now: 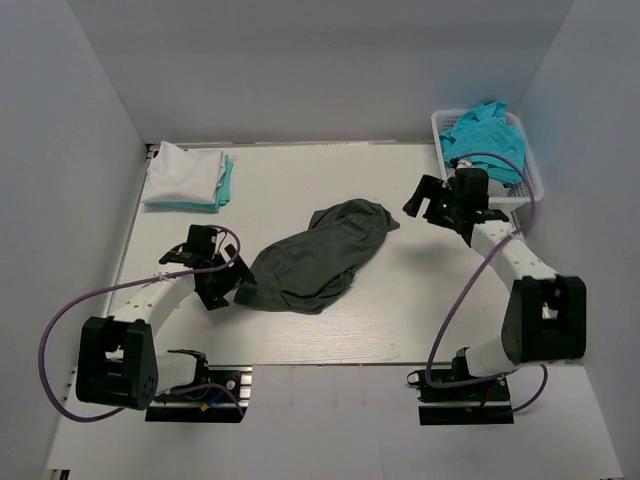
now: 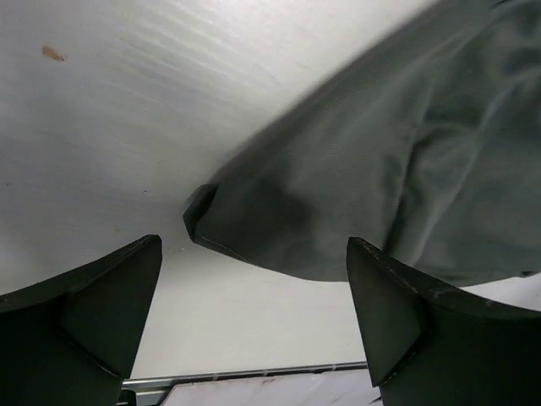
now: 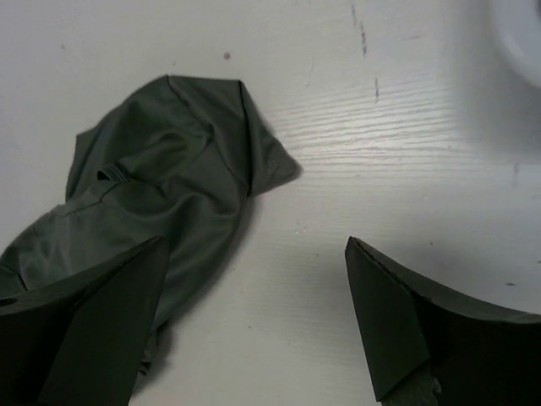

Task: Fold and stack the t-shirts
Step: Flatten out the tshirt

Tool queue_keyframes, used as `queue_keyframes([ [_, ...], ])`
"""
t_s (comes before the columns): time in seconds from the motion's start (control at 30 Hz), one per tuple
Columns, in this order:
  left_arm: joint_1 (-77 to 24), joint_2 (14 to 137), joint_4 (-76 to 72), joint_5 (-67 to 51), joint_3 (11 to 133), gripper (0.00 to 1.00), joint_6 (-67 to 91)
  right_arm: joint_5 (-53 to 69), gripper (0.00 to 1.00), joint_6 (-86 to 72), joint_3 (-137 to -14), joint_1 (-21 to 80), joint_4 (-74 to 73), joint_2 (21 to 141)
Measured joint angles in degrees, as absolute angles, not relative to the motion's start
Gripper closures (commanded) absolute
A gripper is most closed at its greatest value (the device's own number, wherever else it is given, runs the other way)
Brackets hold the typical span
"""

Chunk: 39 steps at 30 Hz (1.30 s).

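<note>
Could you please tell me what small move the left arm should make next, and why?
Probably ease the left gripper forward and down onto the near corner of the dark shirt: its fingers are open and empty, that corner lies ahead, and the shirt is crumpled.

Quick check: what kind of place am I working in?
Likely a lab test cell, not a home: bare grey walls boxing in a white table, plus a plastic basket of teal shirts.

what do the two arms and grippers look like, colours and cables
The left arm and right arm match: white tube-like links, chunky black joint blocks, black bases. A purple cable loops along each. The left gripper and right gripper are black, with thick wedge-shaped dark fingers. No markings visible.
</note>
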<state>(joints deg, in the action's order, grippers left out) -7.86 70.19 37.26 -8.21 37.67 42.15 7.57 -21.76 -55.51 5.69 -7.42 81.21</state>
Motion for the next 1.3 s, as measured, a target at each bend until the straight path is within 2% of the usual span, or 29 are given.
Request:
queue_keyframes([
  [0.17, -8.4, 74.32, 35.11, -7.14, 36.34, 0.04, 42.52, 7.11, 0.1, -20.27, -60.34, 10.37, -10.07, 91.15],
  [0.27, -8.91, 76.73, 35.4, -6.26, 37.74, 0.07, 42.92, 6.07, 0.16, -19.44, -63.37, 13.1, -10.52, 96.53],
  [0.33, -9.5, 78.46, 35.46, -5.8, 38.7, 0.12, 43.05, 5.3, 0.16, -19.27, -64.97, 14.41, -10.61, 99.48],
  [0.4, -9.98, 80.42, 35.33, -5.74, 39.92, 0.18, 43.22, 4.51, 0.2, -19.18, -66.92, 15.16, -10.79, 102.48],
  [0.43, -10.31, 81.43, 35.29, -5.76, 40.49, 0.23, 43.27, 4.21, 0.22, -19.18, -68.29, 15.4, -10.94, 104.22],
  [0.47, -10.68, 82.46, 35.05, -5.8, 40.97, 0.34, 43.38, 3.84, 0.23, -19.18, -69.49, 15.55, -10.92, 105.78],
  [0.53, -11.31, 84.27, 34.41, -6.09, 41.98, 0.42, 43.62, 3.42, 0.28, -19.31, -71.5, 15.99, -10.92, 108.57],
  [0.57, -11.64, 85.01, 33.89, -6.52, 42.39, 0.55, 43.68, 3.27, 0.38, -19.33, -71.96, 16.21, -10.92, 109.56],
  [0.63, -12.47, 86.08, 32.01, -7.29, 42.5, 0.67, 43.79, 3.05, 0.49, -19.64, -72.23, 16.56, -10.85, 110.72],
  [0.67, -12.88, 86.35, 30.76, -8.08, 42.44, 0.89, 43.94, 2.94, 0.56, -19.9, -72.23, 16.78, -10.96, 110.93],
  [0.7, -13.39, 86.52, 29.28, -8.43, 42.22, 1.0, 44.1, 2.87, 0.6, -20.34, -72.23, 17.02, -10.92, 111.0],
  [0.77, -14.22, 86.7, 26.44, -9.89, 41.67, 1.0, 44.34, 2.76, 0.78, -20.6, -72.23, 17.47, -10.5, 111.0],
  [0.8, -14.59, 86.78, 25.61, -10.15, 41.67, 1.0, 44.45, 2.74, 1.0, -20.88, -72.23, 17.72, -10.22, 111.0],
  [0.93, -15.66, 87.44, 25.87, -8.29, 43.24, 1.0, 44.75, 2.61, 1.0, -22.0, -72.2, 18.33, -10.13, 110.87],
  [1.03, -16.58, 86.59, 27.51, -2.55, 44.95, 1.0, 44.47, 2.26, 1.0, -22.06, -71.99, 18.57, -10.2, 109.51],
  [1.3, -16.6, 73.32, 31.33, 12.49, 57.67, 1.0, 43.97, -3.18, 1.0, -22.04, -71.37, 18.72, -10.63, 92.33],
])
